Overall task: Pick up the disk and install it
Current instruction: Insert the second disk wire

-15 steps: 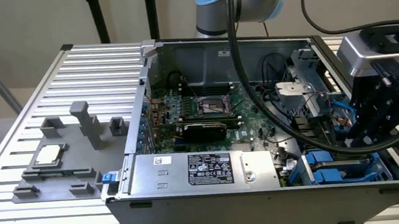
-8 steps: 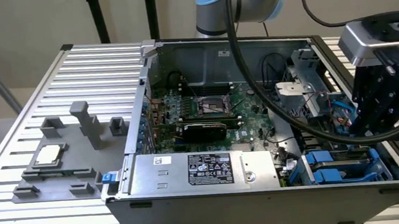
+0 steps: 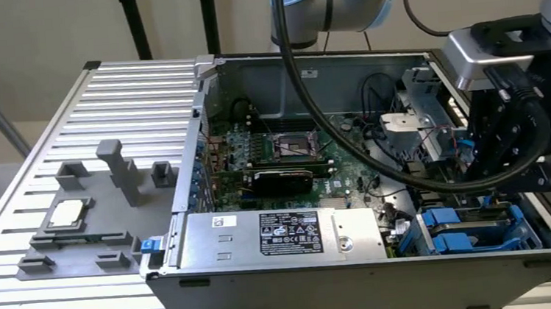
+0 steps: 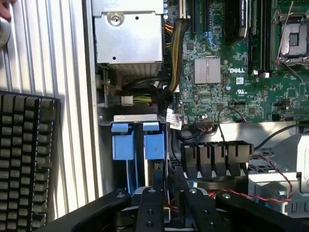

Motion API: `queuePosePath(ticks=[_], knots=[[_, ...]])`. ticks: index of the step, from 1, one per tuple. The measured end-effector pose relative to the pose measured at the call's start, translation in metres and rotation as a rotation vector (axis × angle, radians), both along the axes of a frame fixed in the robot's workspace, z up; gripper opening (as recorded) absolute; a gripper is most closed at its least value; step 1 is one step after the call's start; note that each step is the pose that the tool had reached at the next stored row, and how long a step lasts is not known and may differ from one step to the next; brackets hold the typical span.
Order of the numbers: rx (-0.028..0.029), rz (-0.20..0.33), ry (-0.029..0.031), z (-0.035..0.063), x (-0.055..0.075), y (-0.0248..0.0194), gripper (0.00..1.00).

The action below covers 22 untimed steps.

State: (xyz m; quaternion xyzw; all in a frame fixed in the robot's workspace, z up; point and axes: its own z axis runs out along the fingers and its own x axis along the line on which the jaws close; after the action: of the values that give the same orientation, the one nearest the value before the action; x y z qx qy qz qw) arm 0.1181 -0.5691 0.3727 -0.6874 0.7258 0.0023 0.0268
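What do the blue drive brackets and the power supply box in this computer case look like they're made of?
The blue drive brackets look like moulded plastic: even, saturated colour and a dull sheen. The power supply box looks like bare sheet metal, silver-grey and matt, with folded edges and a printed label stuck on.
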Motion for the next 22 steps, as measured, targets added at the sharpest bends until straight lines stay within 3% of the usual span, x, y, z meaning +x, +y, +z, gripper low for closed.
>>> queuePosePath(ticks=[4,14,15,22], knots=[[-0.0002,0.0,-0.0002,-0.0048,0.0,0.0031,1.0],[-0.0006,0.0,-0.0013,-0.0105,0.0,0.0059,1.0],[-0.0007,0.0,-0.0013,-0.0108,0.0,0.006,0.0],[-0.0006,0.0,-0.0013,-0.0126,0.0,0.0057,0.0]])
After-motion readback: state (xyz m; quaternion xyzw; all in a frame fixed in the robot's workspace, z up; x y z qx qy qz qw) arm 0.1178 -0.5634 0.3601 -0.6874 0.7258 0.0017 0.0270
